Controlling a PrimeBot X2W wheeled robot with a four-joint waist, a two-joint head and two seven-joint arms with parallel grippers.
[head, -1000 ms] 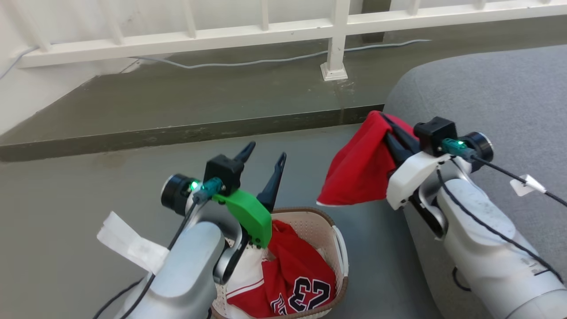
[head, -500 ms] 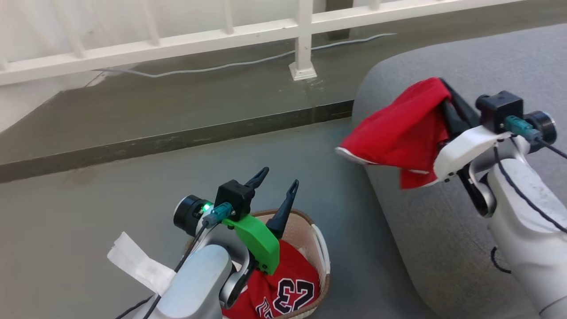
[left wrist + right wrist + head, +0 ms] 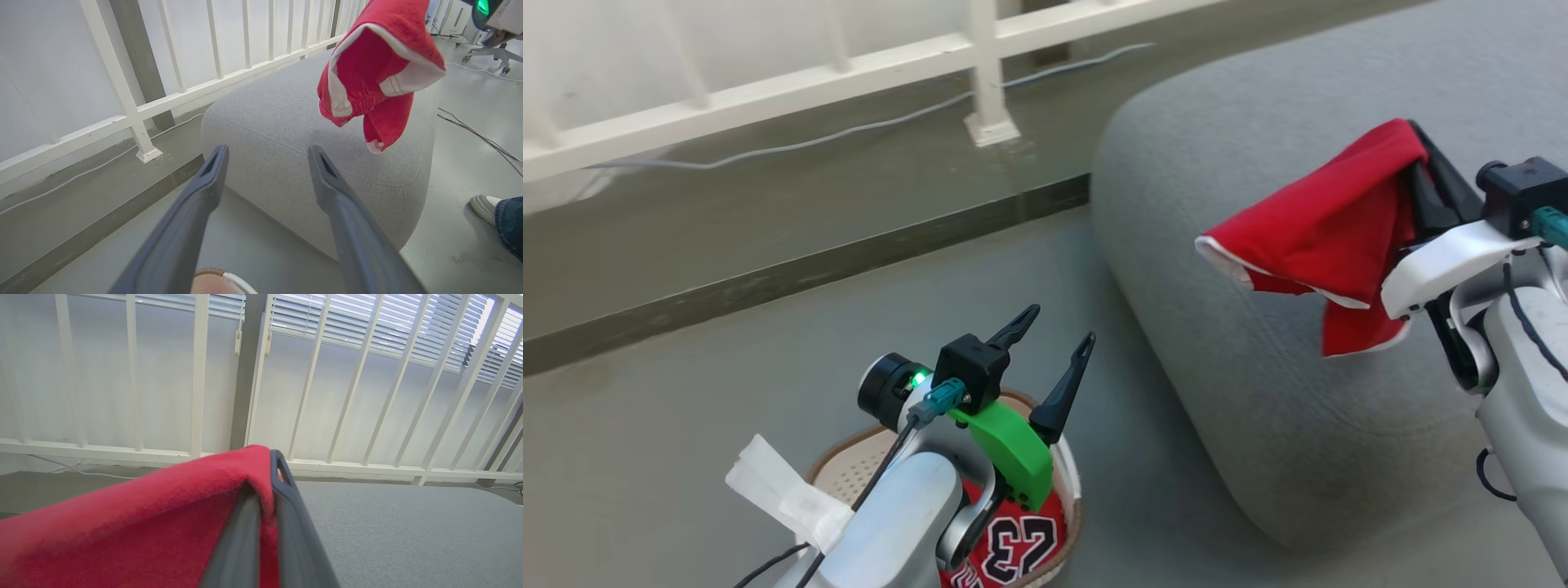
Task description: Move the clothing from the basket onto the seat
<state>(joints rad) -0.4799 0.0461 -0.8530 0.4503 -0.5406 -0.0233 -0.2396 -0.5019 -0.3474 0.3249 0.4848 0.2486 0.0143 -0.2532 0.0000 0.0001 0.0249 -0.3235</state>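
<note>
The right fingers (image 3: 1439, 173) clamp the red garment (image 3: 1331, 220) above the seat (image 3: 1217, 163), so lower before releasing; left fingers (image 3: 1062, 388) gape empty.

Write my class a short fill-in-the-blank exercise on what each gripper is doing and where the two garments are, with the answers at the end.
1. The right gripper is shut on a plain ____ garment held over the grey seat.
2. The left gripper has its jaws ____ above the basket.
3. The jersey in the basket bears the number ____.
Answers: red; open; 23.
</note>
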